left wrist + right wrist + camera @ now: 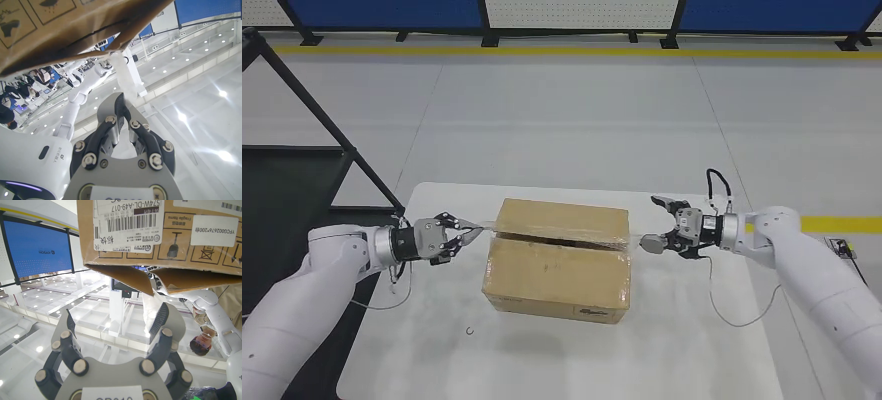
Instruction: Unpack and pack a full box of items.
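box on table | left end effector left of box, at tape | right end effector right

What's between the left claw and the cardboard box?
A strip of clear tape runs from the box to the shut left gripper, seen in top and left wrist views.

Our left arm and right arm wear glossy white rounded shells. Our left gripper and right gripper have grey plates, black links, ribbed pads and silver screws. A black cable loops at the right wrist's twelve o'clock.
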Robot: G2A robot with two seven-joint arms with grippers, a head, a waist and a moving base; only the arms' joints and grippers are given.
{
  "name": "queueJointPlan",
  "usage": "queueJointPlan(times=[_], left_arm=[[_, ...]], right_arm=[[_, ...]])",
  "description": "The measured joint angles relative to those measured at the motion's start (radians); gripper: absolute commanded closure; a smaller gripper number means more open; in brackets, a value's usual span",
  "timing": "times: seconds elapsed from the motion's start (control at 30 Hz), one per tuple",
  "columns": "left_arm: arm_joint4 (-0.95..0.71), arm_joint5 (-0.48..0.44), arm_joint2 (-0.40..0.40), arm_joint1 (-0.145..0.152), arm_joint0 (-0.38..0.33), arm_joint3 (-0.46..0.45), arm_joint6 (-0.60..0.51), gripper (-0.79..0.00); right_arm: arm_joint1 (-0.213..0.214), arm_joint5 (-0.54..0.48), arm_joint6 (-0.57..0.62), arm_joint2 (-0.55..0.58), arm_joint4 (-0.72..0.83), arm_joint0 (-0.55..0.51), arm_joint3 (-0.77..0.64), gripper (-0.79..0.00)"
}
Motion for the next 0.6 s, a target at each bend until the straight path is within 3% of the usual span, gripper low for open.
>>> queueJointPlan(times=[0.33, 0.6], left_arm=[[-0.094, 0.04, 0.024, 0.036, 0.0, -0.025, 0.04, 0.0], [-0.121, 0.044, 0.052, 0.05, -0.004, -0.023, 0.044, 0.0]], right_arm=[[0.031, 0.0, 0.036, -0.1, 0.03, 0.029, -0.018, -0.785], [0.016, 0.0, -0.04, -0.166, 0.111, 0.066, 0.009, -0.785]])
